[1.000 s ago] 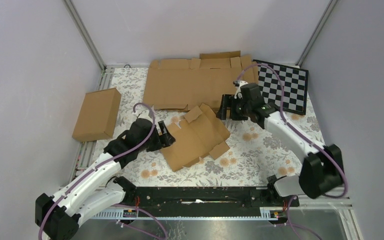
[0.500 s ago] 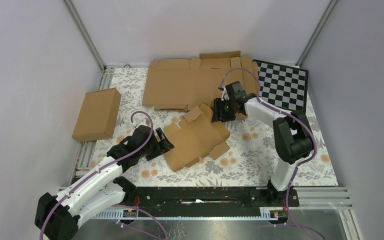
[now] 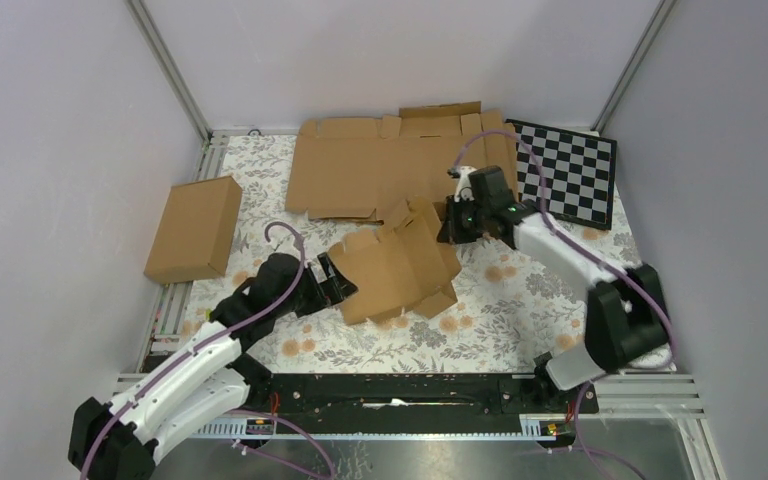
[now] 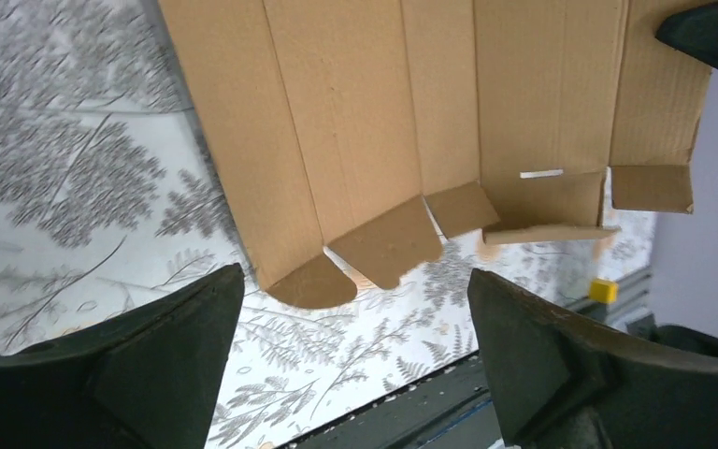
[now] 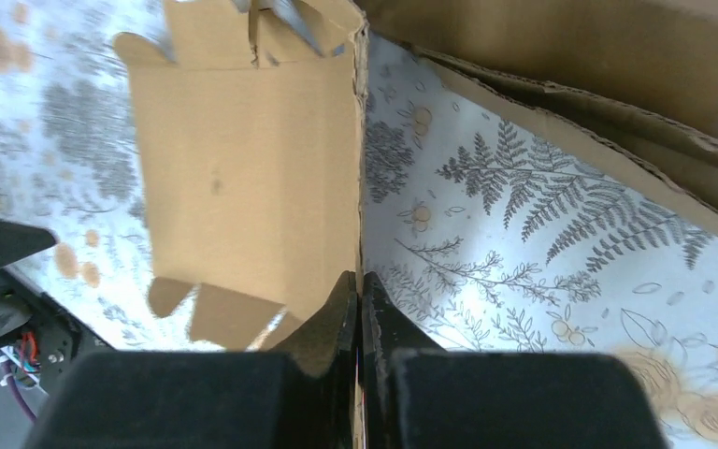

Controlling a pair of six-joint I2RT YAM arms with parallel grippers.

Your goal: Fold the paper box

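Note:
The paper box is a flat, creased brown mailer with tabbed flaps, lying mid-table with its right side raised off the floral cloth. My right gripper is shut on that right edge. In the right wrist view the thin cardboard edge runs straight into the closed jaws of the right gripper, and the paper box spreads out to the left. My left gripper is open at the box's left edge, touching nothing. In the left wrist view the left gripper has wide-apart fingers below the rounded tabs of the paper box.
A larger closed carton lies at the left table edge. Wide cardboard sheets cover the back, just behind the box. A checkerboard sits at the back right. The black base rail runs along the near edge.
My right gripper has closed on the box's right edge and raised it, so the box now tilts. My left gripper has opened wider at the left edge.

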